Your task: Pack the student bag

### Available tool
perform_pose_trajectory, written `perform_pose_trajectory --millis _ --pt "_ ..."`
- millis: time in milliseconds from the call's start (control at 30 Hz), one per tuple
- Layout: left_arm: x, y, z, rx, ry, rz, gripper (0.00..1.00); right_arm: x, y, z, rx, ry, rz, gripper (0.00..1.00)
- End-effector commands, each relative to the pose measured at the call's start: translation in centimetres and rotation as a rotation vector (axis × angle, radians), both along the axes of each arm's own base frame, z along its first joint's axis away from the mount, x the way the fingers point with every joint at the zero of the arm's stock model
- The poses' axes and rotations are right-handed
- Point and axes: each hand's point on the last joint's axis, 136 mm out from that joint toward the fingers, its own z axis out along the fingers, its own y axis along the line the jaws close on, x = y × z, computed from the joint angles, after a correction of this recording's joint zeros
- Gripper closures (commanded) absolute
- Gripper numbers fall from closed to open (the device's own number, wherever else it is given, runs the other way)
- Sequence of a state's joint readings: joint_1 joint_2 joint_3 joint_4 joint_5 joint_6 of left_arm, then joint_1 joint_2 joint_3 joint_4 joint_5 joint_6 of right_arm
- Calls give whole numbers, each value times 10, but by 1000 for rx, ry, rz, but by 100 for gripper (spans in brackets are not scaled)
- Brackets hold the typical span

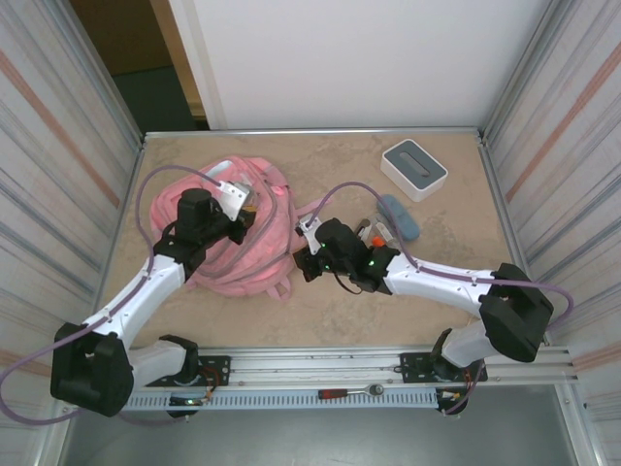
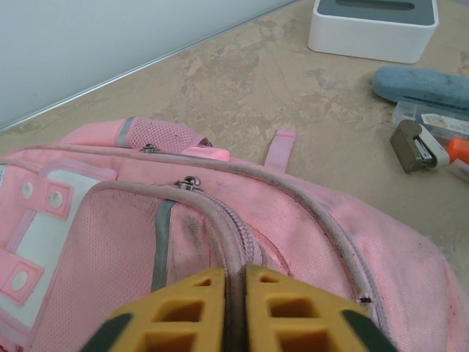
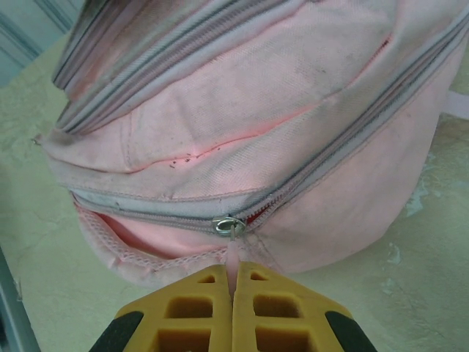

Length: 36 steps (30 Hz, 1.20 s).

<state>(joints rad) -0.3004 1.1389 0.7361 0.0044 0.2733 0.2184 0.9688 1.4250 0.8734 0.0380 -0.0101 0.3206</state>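
Note:
The pink student bag (image 1: 245, 264) lies left of the table's middle. My left gripper (image 1: 241, 216) sits on top of it. In the left wrist view its yellow fingers (image 2: 198, 301) pinch a grey zipper ridge of the student bag (image 2: 110, 249) in a narrow gap at the left gripper (image 2: 234, 273). My right gripper (image 1: 304, 255) is at the bag's right edge. In the right wrist view the right gripper (image 3: 234, 265) is shut on the pink pull tab (image 3: 233, 251) of a metal zipper slider (image 3: 229, 226). Left of the slider the student bag (image 3: 242, 125) gapes slightly open.
A white-and-grey box (image 1: 414, 167) stands at the back right. Near it lie a blue case (image 1: 399, 216), a small stapler (image 2: 416, 145), a clear packet (image 2: 432, 117) and an orange item (image 2: 459, 149). A ratchet tool (image 1: 354, 392) rests on the front rail.

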Motion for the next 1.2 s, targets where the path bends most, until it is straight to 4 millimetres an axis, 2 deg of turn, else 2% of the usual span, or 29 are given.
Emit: perform_pose_trajectory --millis 0,67,133,200,300,433,500,567,667,800,900,1067,1167 --pt "-6 0 1 -14 -25 -29 78 1 5 28 108 -12 -6 100" --pt "-13 2 2 -26 -31 -20 71 2 5 33 119 -19 -7 100" --pt "-19 5 4 -30 -50 5 59 2 5 37 128 -20 -5 100" --pt "-29 4 9 -39 -77 13 54 4 5 41 139 -15 -7 100" --pt "-52 -13 16 -53 -129 -50 47 8 4 42 151 1 -16 100" --pt "-88 -40 16 -40 -190 -182 45 14 0 46 166 13 -36 100" --pt "-102 -50 8 -2 -193 -242 45 16 -1 49 178 23 -38 100" --pt "-107 -54 -9 60 -179 -260 43 18 -2 51 190 23 -42 100" --pt "-102 -53 -36 151 -119 -250 43 19 0 56 206 24 -38 100" --pt "-90 -56 -57 216 -80 -240 44 17 -1 59 214 23 -35 100" --pt "-82 -63 -66 231 -58 -248 51 17 -4 58 211 20 -44 100" --pt "-76 -65 -70 260 -46 -243 86 21 -15 44 157 16 -90 100" --pt "-84 -67 -59 216 -93 -274 96 34 -33 26 70 14 -181 100"
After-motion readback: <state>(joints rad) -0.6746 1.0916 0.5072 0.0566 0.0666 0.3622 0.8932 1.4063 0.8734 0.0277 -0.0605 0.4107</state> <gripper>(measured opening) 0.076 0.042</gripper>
